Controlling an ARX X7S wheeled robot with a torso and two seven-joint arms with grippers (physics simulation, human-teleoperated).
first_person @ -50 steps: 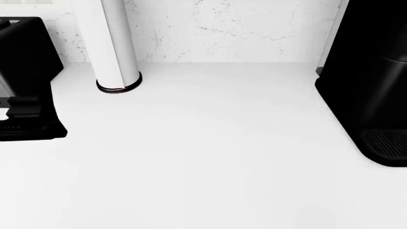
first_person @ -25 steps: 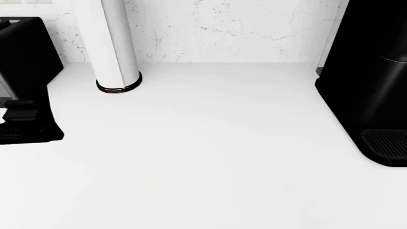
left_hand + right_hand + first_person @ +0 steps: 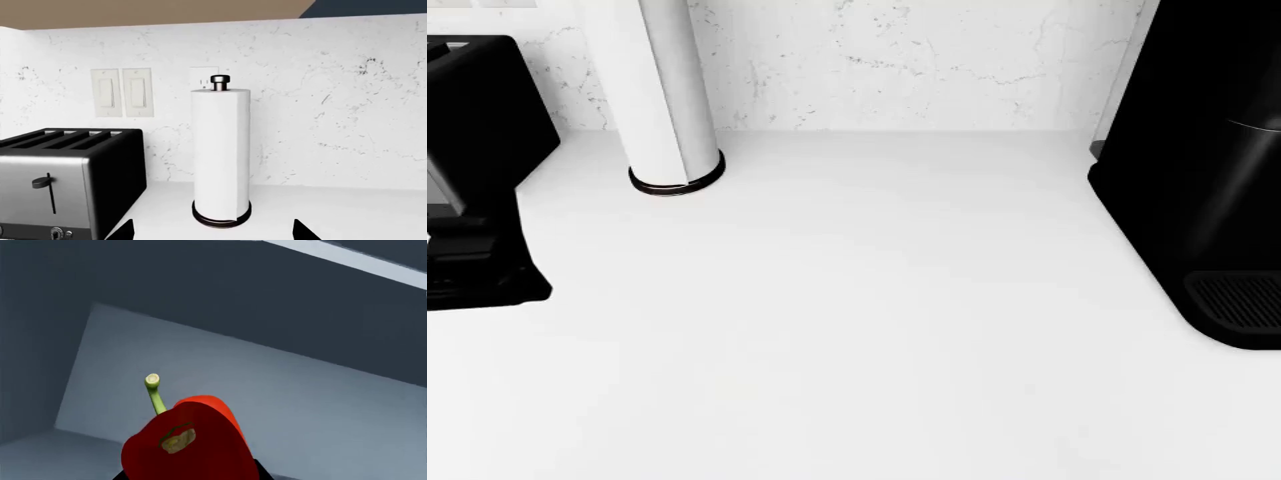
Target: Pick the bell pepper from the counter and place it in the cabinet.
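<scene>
The red bell pepper (image 3: 190, 445) with its thin green stem fills the lower part of the right wrist view. My right gripper (image 3: 190, 478) is shut on it; only dark finger edges show on either side. Behind it is the blue-grey inside of the cabinet (image 3: 300, 390). The pepper and right gripper are out of the head view. My left gripper (image 3: 213, 236) is open and empty, low over the white counter (image 3: 868, 330), facing a paper towel roll. It shows at the left edge of the head view (image 3: 474, 265).
A paper towel roll (image 3: 667, 90) stands at the back left, also in the left wrist view (image 3: 221, 150). A toaster (image 3: 67, 180) stands beside it, at the head view's left edge (image 3: 481, 110). A black coffee machine (image 3: 1208, 170) stands at the right.
My left gripper has drawn back to the left, showing less in the head view. Nothing else on the counter has moved.
</scene>
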